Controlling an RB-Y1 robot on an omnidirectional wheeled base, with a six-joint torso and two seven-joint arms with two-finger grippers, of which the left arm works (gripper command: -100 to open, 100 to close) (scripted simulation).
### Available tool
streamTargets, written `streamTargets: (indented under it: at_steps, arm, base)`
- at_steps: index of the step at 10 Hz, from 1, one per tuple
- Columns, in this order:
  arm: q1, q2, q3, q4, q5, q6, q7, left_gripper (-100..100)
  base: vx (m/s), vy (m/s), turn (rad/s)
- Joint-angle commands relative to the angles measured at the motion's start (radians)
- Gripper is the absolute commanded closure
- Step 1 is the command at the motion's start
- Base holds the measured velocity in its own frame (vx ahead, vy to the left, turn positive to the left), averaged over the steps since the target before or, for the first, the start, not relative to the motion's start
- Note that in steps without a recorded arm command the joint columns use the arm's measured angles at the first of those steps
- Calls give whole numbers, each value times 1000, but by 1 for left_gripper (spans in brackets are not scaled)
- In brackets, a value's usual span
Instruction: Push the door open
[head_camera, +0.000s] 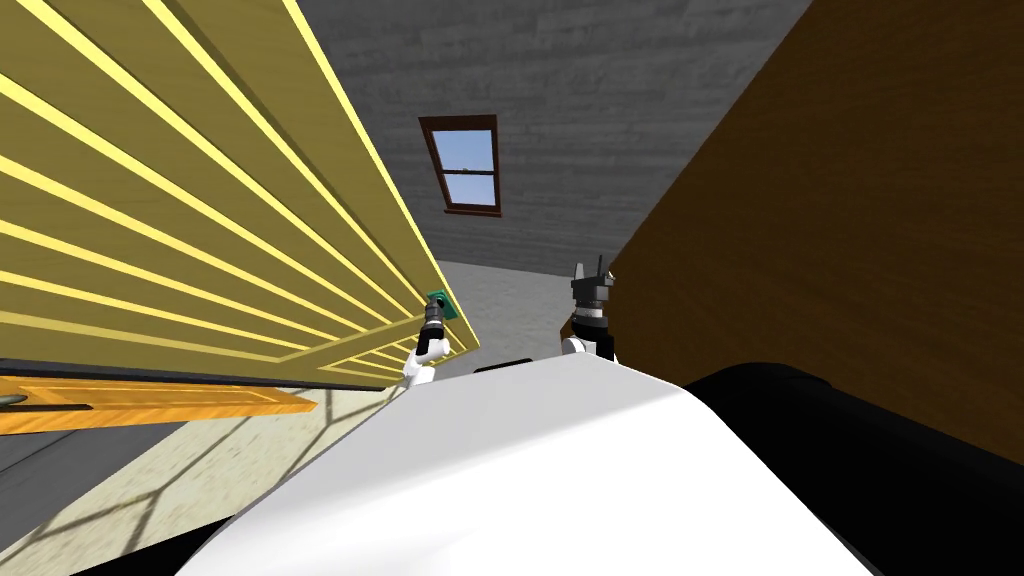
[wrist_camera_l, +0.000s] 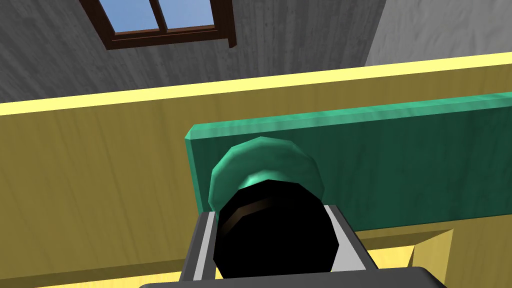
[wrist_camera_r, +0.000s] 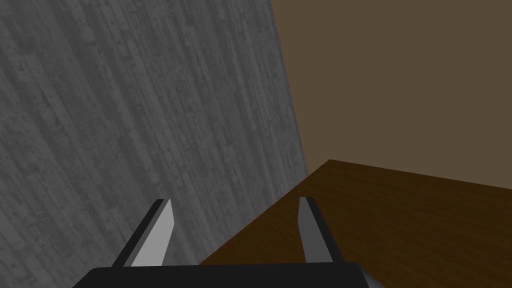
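The door (head_camera: 180, 200), yellow with paler raised strips across it, runs from 9 o'clock in to the middle of the head view, its free edge ending just ahead of me at about 11 o'clock. At that edge sits a green plate (wrist_camera_l: 400, 165) carrying a round green knob (wrist_camera_l: 265, 160) whose near face is black. The left end effector (head_camera: 437, 308) is at that knob. In the left wrist view its two grey fingers (wrist_camera_l: 205, 245) stand on either side of the black face and touch its sides, so it is clamped on the knob. Beyond the door's edge, at 12 o'clock, a grey wall (head_camera: 560, 90) holds a dark-framed window (head_camera: 467, 165) showing blue sky, with grey floor (head_camera: 500, 300) below it. The right end effector (head_camera: 592, 268) is raised at about 1 o'clock, well apart from the door and close beside a broad brown surface (head_camera: 850, 250) that fills the view from 1 to 4 o'clock. Its fingers (wrist_camera_r: 159, 227) stand apart with nothing between them. Under the door, at 8 o'clock, an orange panel (head_camera: 150, 400) lies along its lower edge, and a pale tan floor (head_camera: 200, 470) crossed by thin shadow lines spreads below that.
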Motion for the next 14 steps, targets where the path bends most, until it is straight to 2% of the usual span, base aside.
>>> streamTargets:
  at_steps: [1,4,9,14]
  arm:
    - [3,11,34,-5,6,-8,-3,100]
    - [-3,7,72,0,11,-7,-10,100]
    - [-12,-10,138,8,20,-5,-23,100]
    - [-18,-30,181,14,26,-4,-31,100]
  base:
    - [189,-107,120]
    - [167,-67,82]
    - [186,-80,79]
    - [173,-66,66]
